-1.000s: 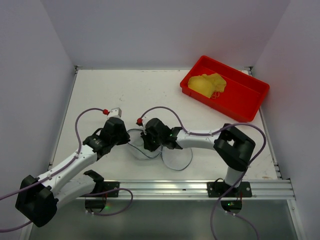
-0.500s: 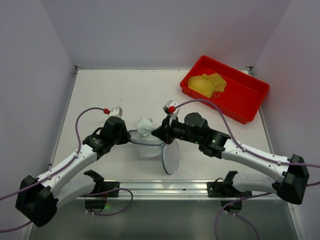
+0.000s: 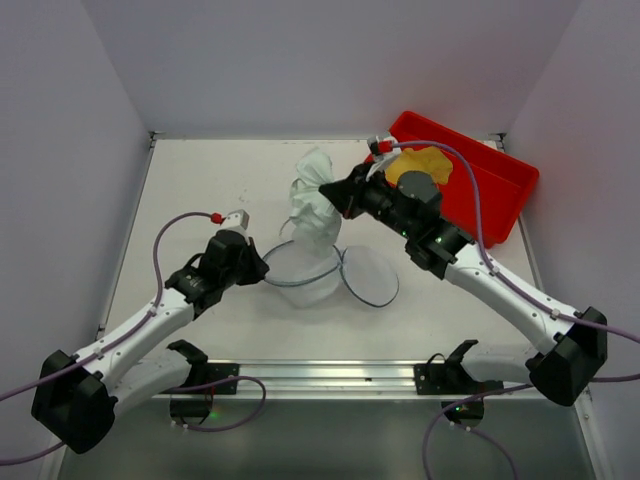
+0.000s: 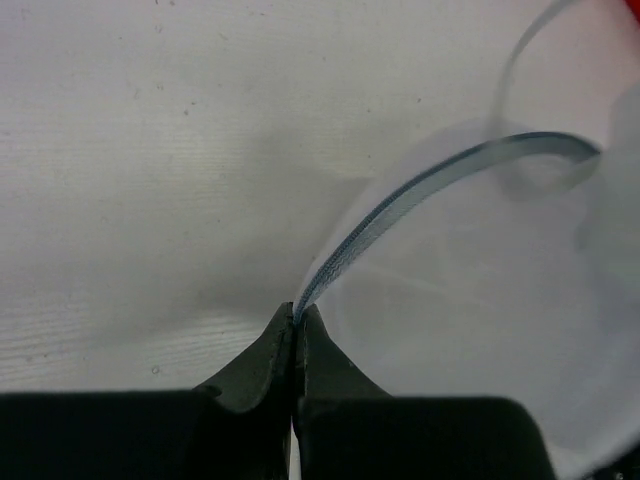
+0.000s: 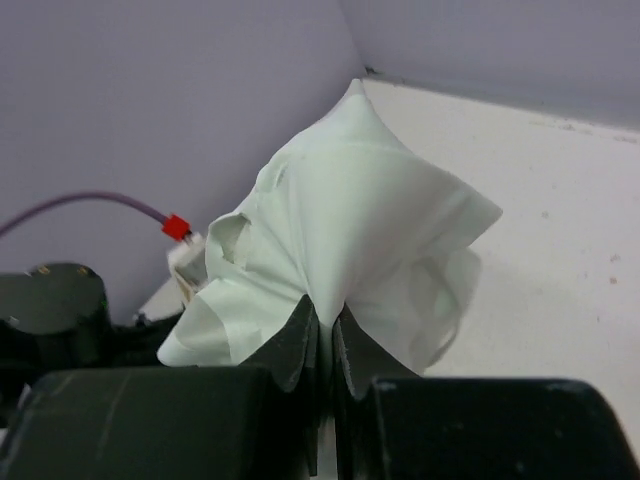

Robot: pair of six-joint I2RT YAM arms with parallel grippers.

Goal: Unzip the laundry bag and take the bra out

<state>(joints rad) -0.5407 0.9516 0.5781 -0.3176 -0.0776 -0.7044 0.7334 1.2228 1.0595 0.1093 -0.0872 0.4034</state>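
Observation:
The laundry bag lies unzipped on the table, its two translucent mesh halves spread side by side, the lid half to the right. My left gripper is shut on the bag's zipper rim at its left edge; in the left wrist view the fingertips pinch the rim tape. The bra, pale white and crumpled, hangs in the air above and behind the bag. My right gripper is shut on a fold of the bra, the fabric bunched between its tips.
A red plastic tray stands at the back right with a yellow cloth in it. White walls close in the table on the left, back and right. The aluminium rail with the arm bases runs along the near edge.
My right gripper has pulled the bra up out of the bag and carried it toward the back right. The lid half has dropped flat. The left gripper still holds the rim.

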